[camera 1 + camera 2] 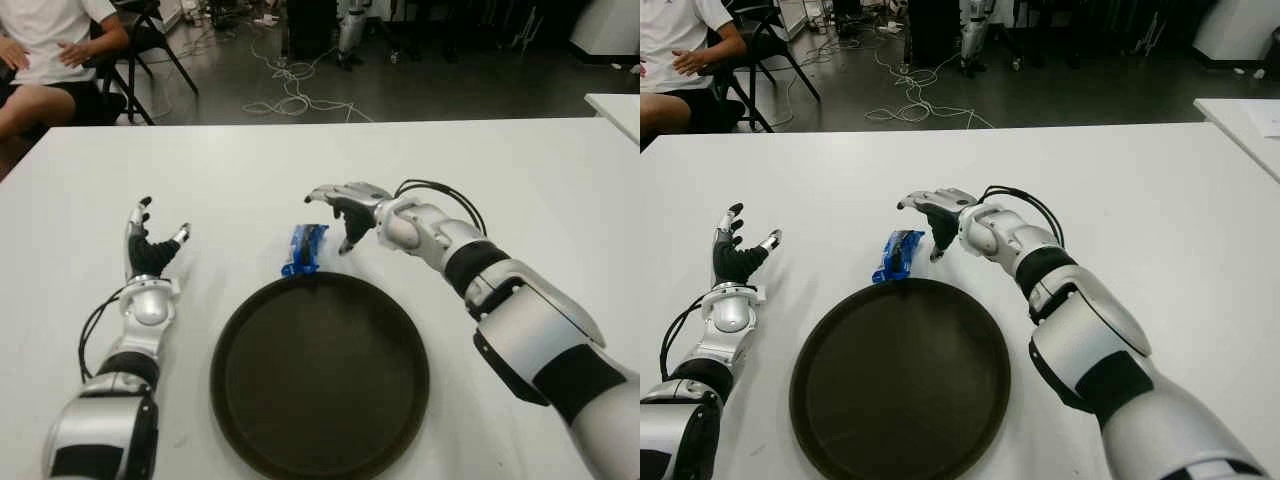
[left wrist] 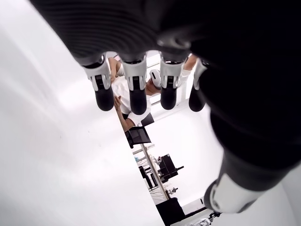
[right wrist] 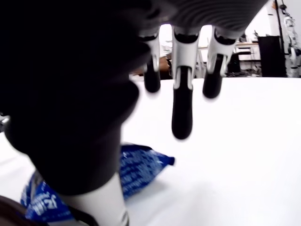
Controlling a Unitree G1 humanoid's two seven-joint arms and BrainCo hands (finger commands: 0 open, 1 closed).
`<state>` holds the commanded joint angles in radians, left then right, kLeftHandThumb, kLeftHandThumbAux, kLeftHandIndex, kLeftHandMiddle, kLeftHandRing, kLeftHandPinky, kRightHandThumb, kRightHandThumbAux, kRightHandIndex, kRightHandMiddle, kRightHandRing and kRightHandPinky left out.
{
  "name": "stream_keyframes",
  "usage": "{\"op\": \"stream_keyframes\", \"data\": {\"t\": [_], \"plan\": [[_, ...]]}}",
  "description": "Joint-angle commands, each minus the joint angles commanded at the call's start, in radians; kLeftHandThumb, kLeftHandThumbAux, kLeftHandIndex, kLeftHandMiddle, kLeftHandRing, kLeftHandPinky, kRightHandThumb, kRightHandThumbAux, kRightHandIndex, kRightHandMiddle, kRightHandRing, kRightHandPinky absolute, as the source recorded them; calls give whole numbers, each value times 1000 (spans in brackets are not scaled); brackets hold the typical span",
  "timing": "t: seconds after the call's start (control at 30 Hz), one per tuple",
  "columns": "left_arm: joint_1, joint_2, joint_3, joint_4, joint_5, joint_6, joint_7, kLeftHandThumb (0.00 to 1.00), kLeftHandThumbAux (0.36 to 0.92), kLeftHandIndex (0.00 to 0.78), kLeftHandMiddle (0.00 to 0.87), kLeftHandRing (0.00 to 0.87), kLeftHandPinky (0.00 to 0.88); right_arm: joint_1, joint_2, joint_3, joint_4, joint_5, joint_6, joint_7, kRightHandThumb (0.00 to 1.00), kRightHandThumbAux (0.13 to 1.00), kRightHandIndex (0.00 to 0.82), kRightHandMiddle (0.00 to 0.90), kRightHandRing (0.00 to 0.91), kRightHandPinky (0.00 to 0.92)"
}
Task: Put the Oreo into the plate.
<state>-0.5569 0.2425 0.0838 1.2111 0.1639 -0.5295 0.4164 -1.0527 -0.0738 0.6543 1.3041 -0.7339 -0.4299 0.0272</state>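
A blue Oreo packet (image 1: 304,249) lies on the white table (image 1: 300,160), its near end touching the far rim of the dark round plate (image 1: 320,372). My right hand (image 1: 338,208) hovers just right of and beyond the packet, fingers spread and holding nothing; its thumb points down beside the packet. In the right wrist view the Oreo packet (image 3: 136,174) shows below the open fingers (image 3: 182,108). My left hand (image 1: 150,245) shows left of the plate, fingers spread and empty.
A person (image 1: 45,50) sits on a chair beyond the table's far left corner. Cables (image 1: 295,95) trail over the floor behind the table. A second white table's corner (image 1: 615,110) shows at the far right.
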Motion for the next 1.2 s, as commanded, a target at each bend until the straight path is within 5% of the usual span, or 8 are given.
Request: {"op": "stream_keyframes", "data": {"t": [0.43,0.7,0.93,1.2], "plan": [[-4,2,-2,5,4,19,-3,0,754,51,83,62,47,16,-3,4,7,-7,22,-40,1,908,48,84,84,106],[-3,2,-6,3,11,16,11,0,755,53,85,62,46,17,-17,12,1,-17,2,-32,149,763,4,11,16,60],[-1,-1,-1,1,2,4,3,0,763,56,100,80,63,14,-19,13,3,-8,-18,33,24,771,0,0,0,3],[-3,0,-1,3,4,7,7,0,772,57,104,82,55,25,-9,-6,9,8,-33,56,1,774,0,0,0,0]]}}
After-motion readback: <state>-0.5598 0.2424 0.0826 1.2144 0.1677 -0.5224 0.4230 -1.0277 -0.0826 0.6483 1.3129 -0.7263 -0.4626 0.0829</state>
